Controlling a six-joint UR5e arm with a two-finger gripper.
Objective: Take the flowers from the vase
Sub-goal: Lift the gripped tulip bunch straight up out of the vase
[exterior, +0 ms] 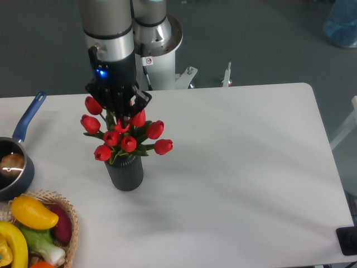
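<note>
The flowers [127,137], a bunch of red tulip buds with green leaves, stand up out of the dark grey ribbed vase [125,174] at the table's left. Their lower leaves still reach into the vase mouth, and the stalk is hidden. My gripper [121,118] comes straight down into the top of the bunch, its black fingers closed among the upper buds and shut on the flowers.
A blue-handled saucepan [15,162] sits at the left edge. A wicker basket [71,216] with vegetables is at the front left corner. The arm's white base [159,42] stands behind the table. The white table [240,167] stretches away to the right.
</note>
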